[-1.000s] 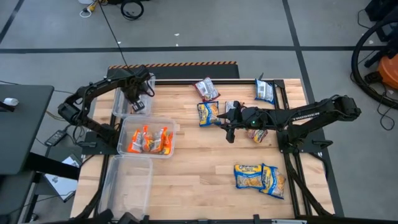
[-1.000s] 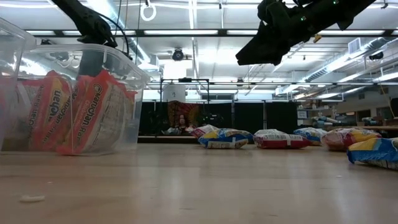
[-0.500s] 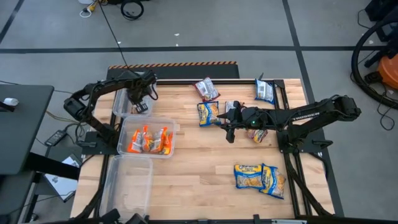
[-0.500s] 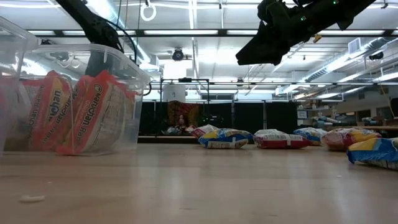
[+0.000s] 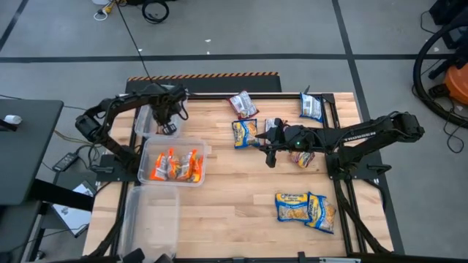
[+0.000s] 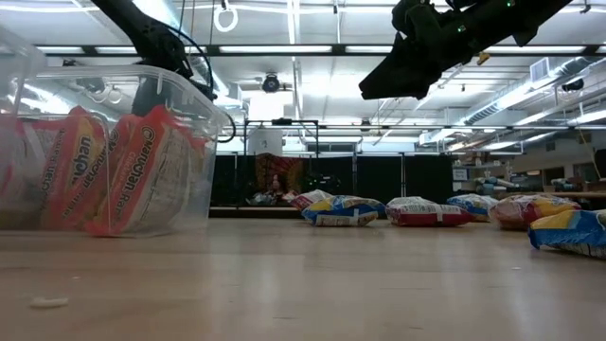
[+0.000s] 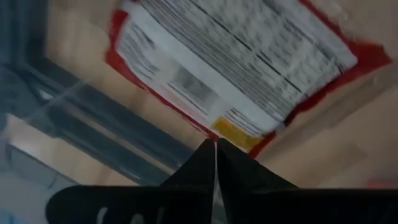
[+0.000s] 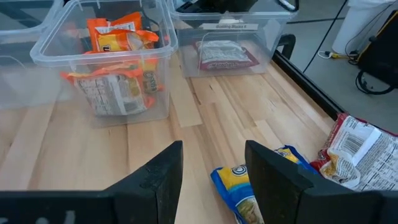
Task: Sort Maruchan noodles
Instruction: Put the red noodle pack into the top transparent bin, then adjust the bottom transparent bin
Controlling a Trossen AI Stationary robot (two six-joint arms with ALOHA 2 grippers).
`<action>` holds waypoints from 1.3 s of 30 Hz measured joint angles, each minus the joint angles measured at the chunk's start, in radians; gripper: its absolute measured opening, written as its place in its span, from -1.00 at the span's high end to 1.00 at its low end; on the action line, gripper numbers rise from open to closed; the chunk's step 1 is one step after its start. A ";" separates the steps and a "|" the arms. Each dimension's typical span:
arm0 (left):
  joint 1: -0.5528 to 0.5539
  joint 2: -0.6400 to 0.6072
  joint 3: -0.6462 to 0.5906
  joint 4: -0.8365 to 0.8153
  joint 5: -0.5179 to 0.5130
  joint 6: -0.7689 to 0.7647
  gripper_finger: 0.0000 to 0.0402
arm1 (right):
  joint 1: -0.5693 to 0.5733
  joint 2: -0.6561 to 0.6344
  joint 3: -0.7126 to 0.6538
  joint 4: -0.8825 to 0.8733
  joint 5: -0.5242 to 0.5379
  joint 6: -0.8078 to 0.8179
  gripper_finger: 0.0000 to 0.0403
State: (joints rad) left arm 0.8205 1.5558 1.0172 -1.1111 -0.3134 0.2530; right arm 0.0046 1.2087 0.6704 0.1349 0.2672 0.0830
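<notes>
My left gripper (image 5: 169, 124) (image 7: 215, 148) hangs shut, pointing down, over the far left clear bin (image 5: 143, 120). A red-edged noodle packet (image 7: 236, 68) (image 8: 222, 55) lies flat on that bin's floor, below the fingertips and apart from them. Several orange packets (image 5: 174, 164) (image 8: 118, 37) stand in the middle bin (image 5: 175, 140). My right gripper (image 5: 269, 148) (image 8: 211, 177) hovers open above the table's middle with nothing between its fingers. Beneath it lies a blue-and-yellow packet (image 8: 239, 186). More packets lie loose on the table: (image 5: 243, 104), (image 5: 245, 133), (image 5: 311, 108), (image 5: 306, 207).
A third clear bin (image 5: 150, 212) stands at the near left, and I see nothing in it. A red packet (image 5: 303, 157) lies partly under the right arm. Bare wood (image 5: 234, 190) spreads between the bins and the near right packets.
My left gripper has drifted a little toward the table's right edge above the far bin. The right arm has kept still.
</notes>
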 joint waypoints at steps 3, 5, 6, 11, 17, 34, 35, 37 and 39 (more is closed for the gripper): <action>0.012 0.000 0.042 0.005 0.007 0.006 0.88 | -0.001 0.000 0.000 -0.001 -0.007 0.009 0.11; 0.023 0.000 0.067 -0.029 0.047 0.003 0.88 | -0.001 0.000 0.000 -0.004 -0.012 0.019 0.11; 0.028 0.000 0.080 -0.057 0.078 -0.009 0.88 | -0.001 0.000 0.000 -0.006 -0.015 0.021 0.11; 0.036 -0.001 0.093 -0.128 0.283 -0.178 0.88 | -0.001 0.000 0.000 -0.010 -0.030 0.022 0.11; 0.017 -0.014 0.076 -0.113 0.276 -0.263 0.87 | -0.001 0.000 0.000 -0.011 -0.029 0.019 0.11; -0.021 -0.029 0.287 -0.349 0.253 -0.294 0.87 | -0.004 0.000 0.000 -0.032 -0.028 -0.012 0.11; -0.038 -0.044 0.331 -0.377 0.269 -0.298 0.87 | -0.007 0.000 0.000 -0.032 -0.028 -0.013 0.11; -0.084 -0.078 0.418 -0.399 0.276 -0.338 0.87 | -0.013 0.000 0.000 -0.032 -0.028 -0.014 0.11; -0.137 -0.110 0.504 -0.403 0.292 -0.392 0.87 | -0.024 0.000 0.000 -0.032 -0.027 -0.015 0.11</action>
State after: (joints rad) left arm 0.6839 1.4456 1.5216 -1.5145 -0.0213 -0.1388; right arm -0.0190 1.2087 0.6704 0.1032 0.2398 0.0677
